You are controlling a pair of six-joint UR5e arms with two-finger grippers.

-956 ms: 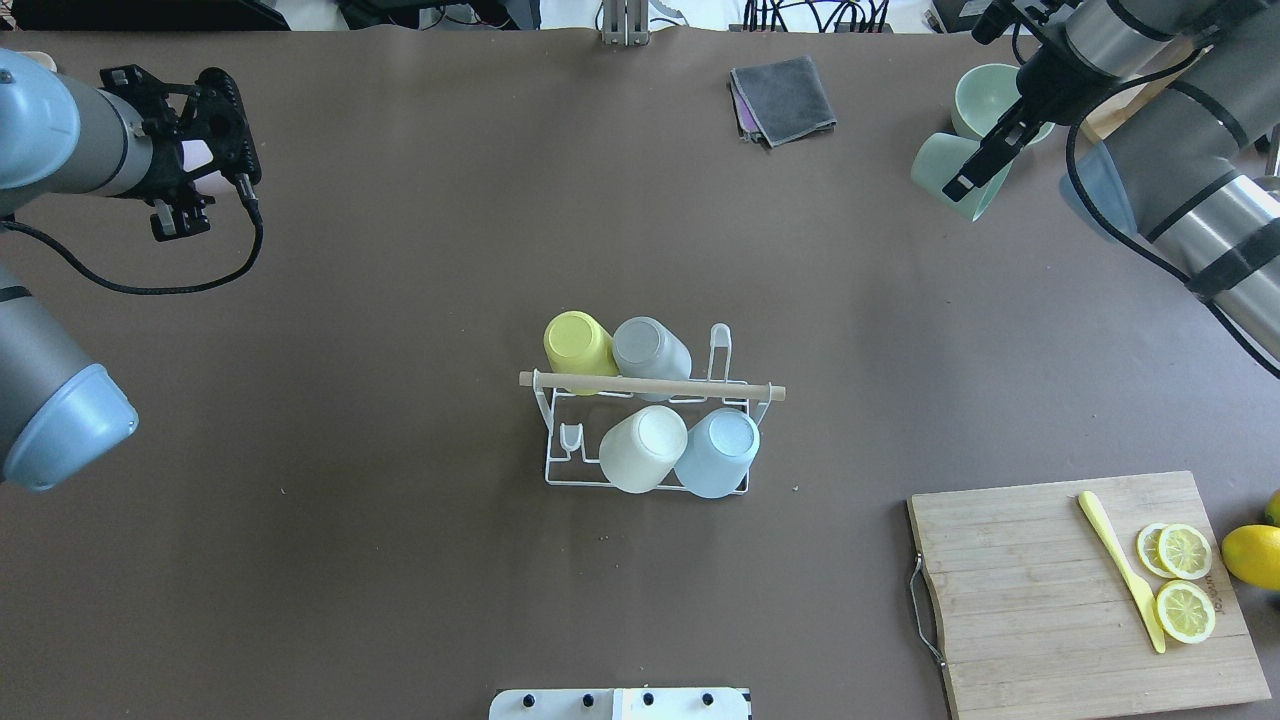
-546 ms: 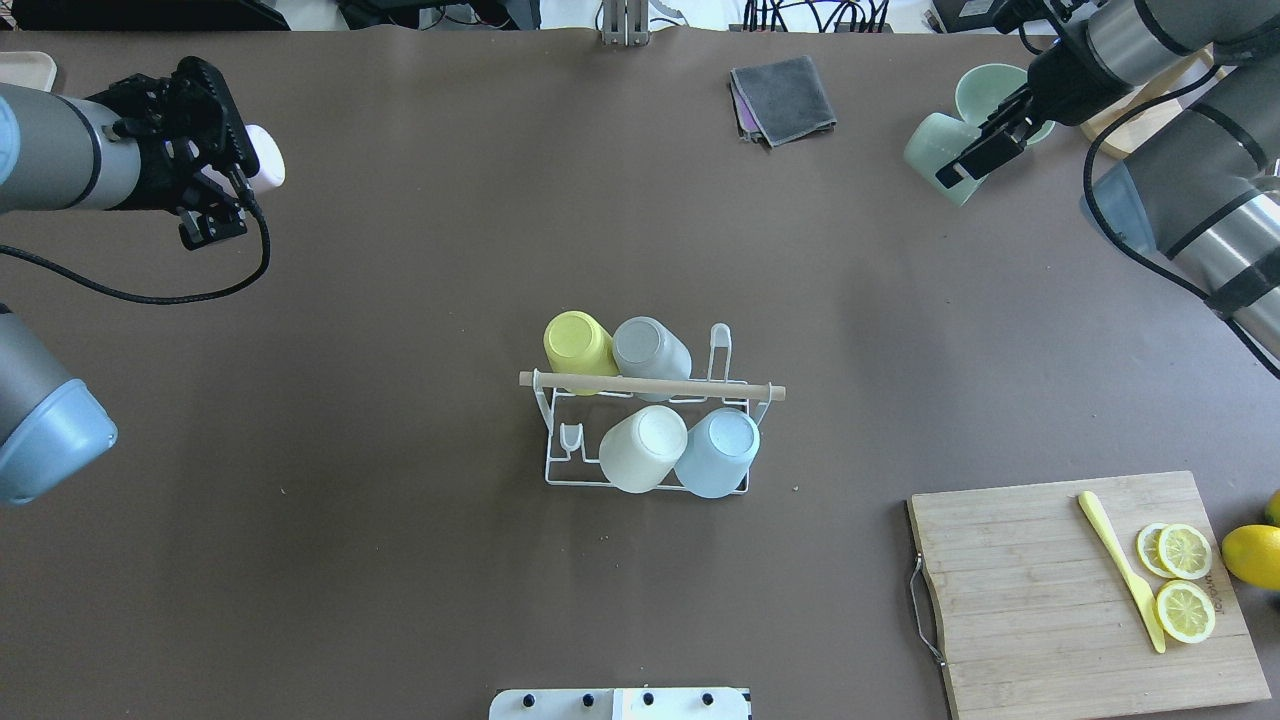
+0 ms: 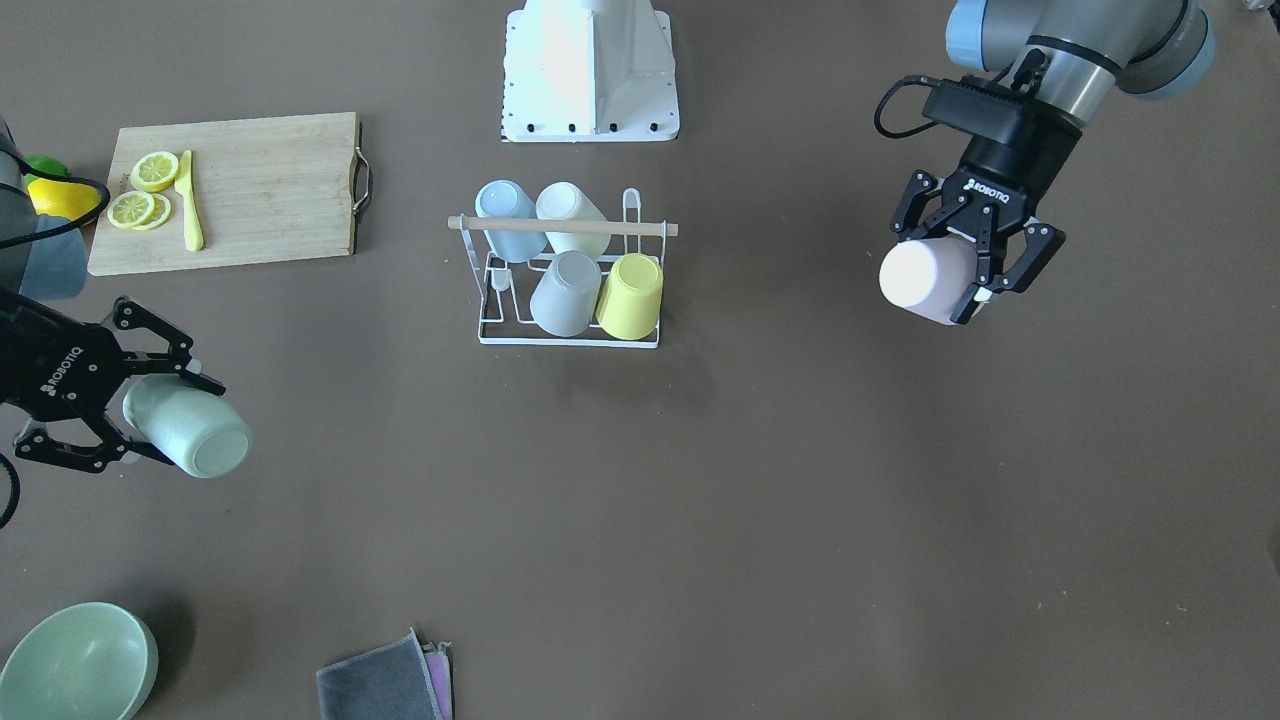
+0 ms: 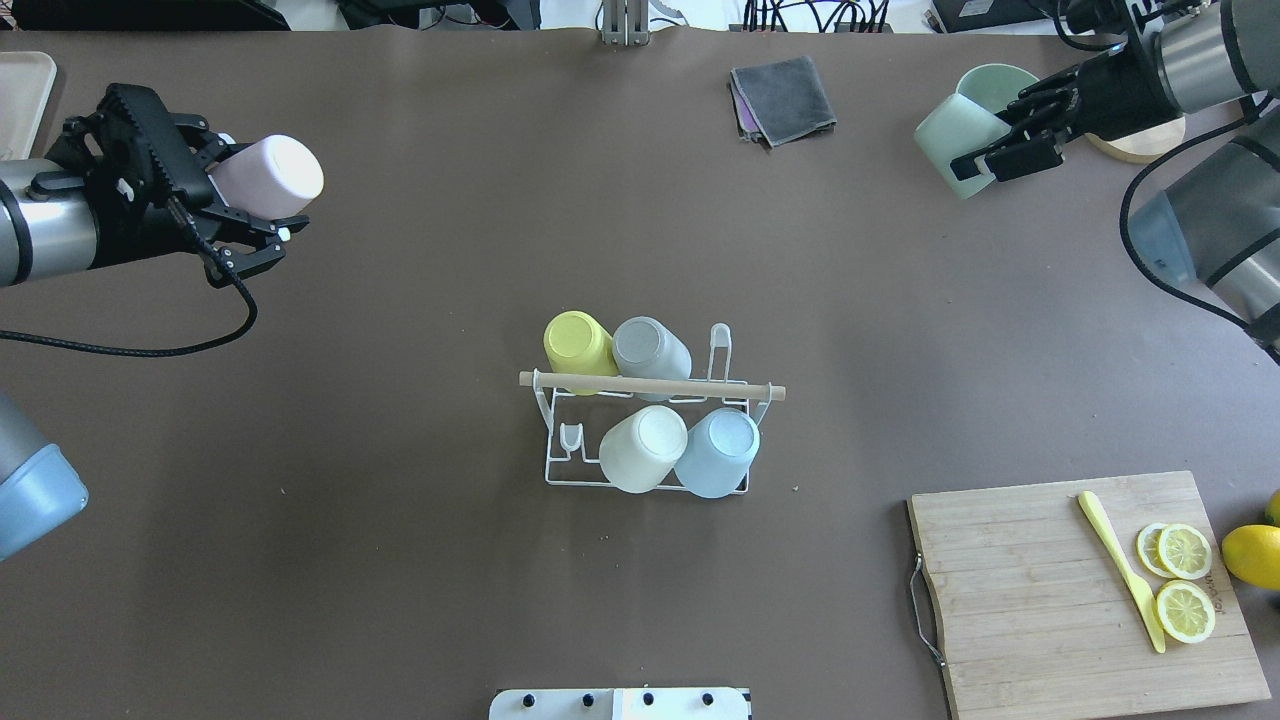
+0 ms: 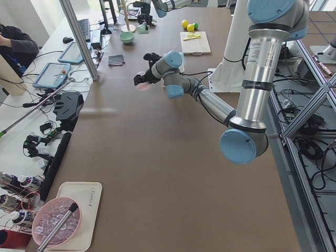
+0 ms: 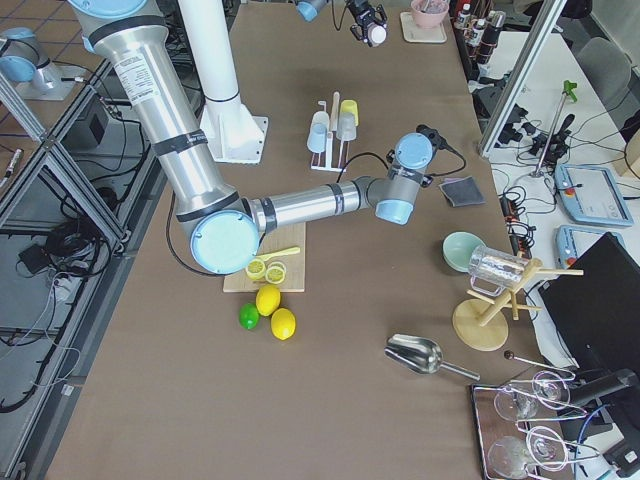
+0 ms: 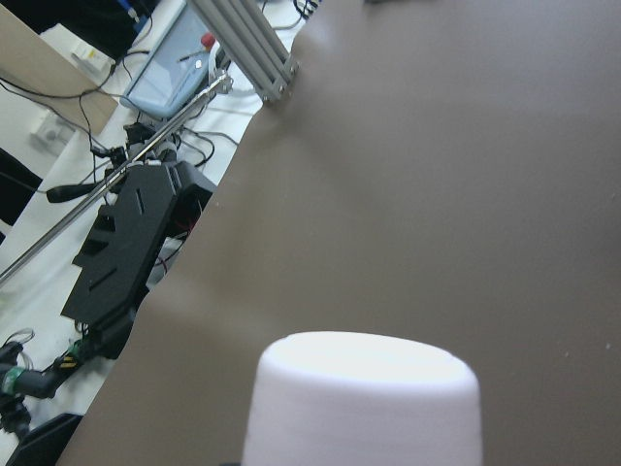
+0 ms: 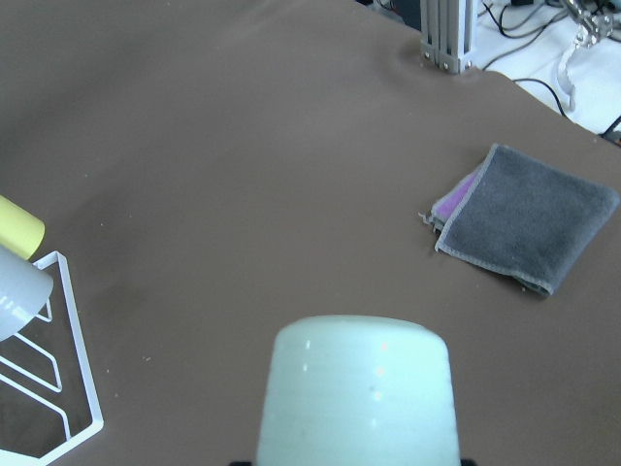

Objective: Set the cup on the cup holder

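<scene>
The white wire cup holder point(image 4: 548, 472) with its wooden rod point(image 4: 650, 385) stands mid-table and carries a yellow, a grey, a cream and a pale blue cup upside down. Two prongs are bare point(image 4: 720, 345). It also shows in the front view point(image 3: 570, 342). My left gripper point(image 4: 255, 190) is shut on a pink cup point(image 4: 270, 172), held on its side above the far left of the table; the cup also shows in the front view point(image 3: 922, 280). My right gripper point(image 4: 1000, 160) is shut on a mint green cup point(image 4: 948, 135) at the far right; it also shows in the front view point(image 3: 195, 438).
A green bowl point(image 4: 992, 80) and a round wooden stand base point(image 4: 1135, 148) sit behind the right gripper. A folded grey cloth point(image 4: 785, 98) lies at the far edge. A cutting board point(image 4: 1060, 600) with lemon slices and a yellow knife is at the near right.
My left gripper has swung toward the table's middle with the pink cup, now lying on its side. My right wrist has turned and lifted the mint cup slightly farther back.
</scene>
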